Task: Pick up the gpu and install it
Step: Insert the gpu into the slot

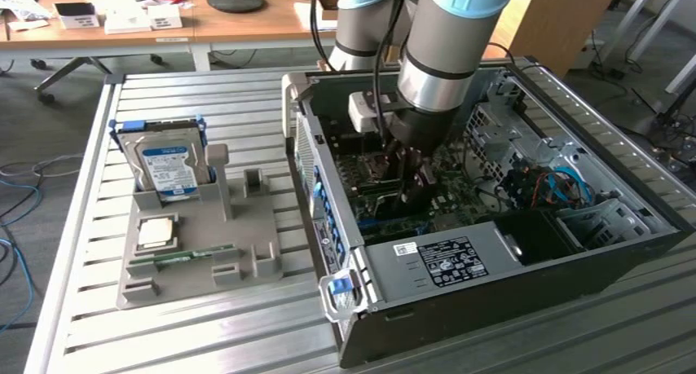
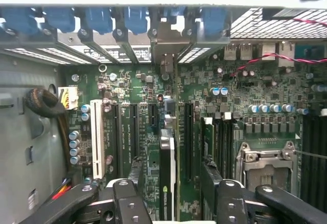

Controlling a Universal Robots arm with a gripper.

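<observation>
Black two-finger gripper (image 2: 168, 193) wide open, jaws standing clear either side of thin dark gpu card (image 2: 167, 178), upright in green motherboard (image 2: 204, 96) slot. Judged: withdraw straight, avoid nudging card.

The grey and silver robot arm with light blue joint caps (image 1: 441, 40) reaches down from above, with its wrist pointing almost straight downward. At its end the black gripper (image 1: 416, 178) hangs vertical. In the wrist view the gripper (image 2: 173, 183) has its two black fingers (image 2: 134, 175) spread wide, so the jaws stand open.
</observation>
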